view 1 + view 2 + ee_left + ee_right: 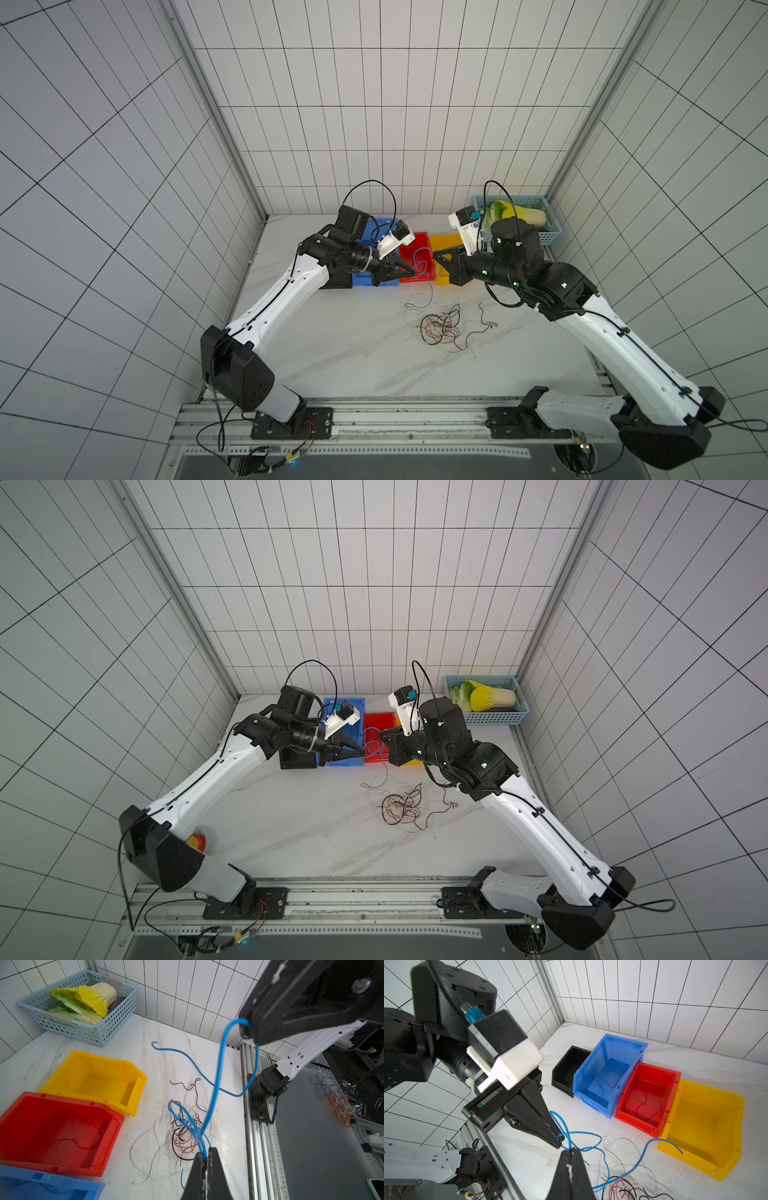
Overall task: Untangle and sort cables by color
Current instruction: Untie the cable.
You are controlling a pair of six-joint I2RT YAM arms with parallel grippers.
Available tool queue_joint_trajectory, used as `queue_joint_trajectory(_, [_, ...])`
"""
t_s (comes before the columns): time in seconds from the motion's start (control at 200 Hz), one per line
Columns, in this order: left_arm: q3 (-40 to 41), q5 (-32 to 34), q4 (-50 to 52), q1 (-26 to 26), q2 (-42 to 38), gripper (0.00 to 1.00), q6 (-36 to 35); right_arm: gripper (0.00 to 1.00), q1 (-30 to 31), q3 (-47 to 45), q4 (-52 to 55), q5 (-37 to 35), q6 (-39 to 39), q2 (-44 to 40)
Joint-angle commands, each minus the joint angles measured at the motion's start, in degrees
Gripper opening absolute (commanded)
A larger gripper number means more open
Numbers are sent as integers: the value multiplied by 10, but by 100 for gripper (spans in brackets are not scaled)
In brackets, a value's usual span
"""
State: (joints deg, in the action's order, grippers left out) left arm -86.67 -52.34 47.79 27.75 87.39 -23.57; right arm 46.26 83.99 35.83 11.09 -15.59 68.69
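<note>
Both grippers hang close together above the table, in front of the bins. My left gripper (206, 1152) (412, 272) is shut on a bunch of blue cables (218, 1076). My right gripper (572, 1150) (434, 254) is shut on the same blue cables (583, 1132), a short way from the left gripper's tips. The blue cables (374, 746) loop between the two and trail down toward the table. Below lies a tangle of red, black and white cables (440, 328) (185, 1134). A blue strand lies in the blue bin (625, 1040) and a red one in the red bin (658, 1068).
A black bin (564, 1064), the blue, the red and a yellow bin (708, 1086) stand in a row at the back of the table. A pale blue basket (83, 1028) with cabbage sits in the back right corner. The rail (374, 419) runs along the front edge.
</note>
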Motion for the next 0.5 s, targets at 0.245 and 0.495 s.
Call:
queue_joint_trajectory(0.245, [-11, -81, 46, -16, -20, 0, -28, 57, -8, 9, 89, -89, 5, 43])
queue_joint_trajectory(0.495, [-3, -71, 13, -39, -22, 0, 38, 43, -2, 11, 124, -56, 14, 13])
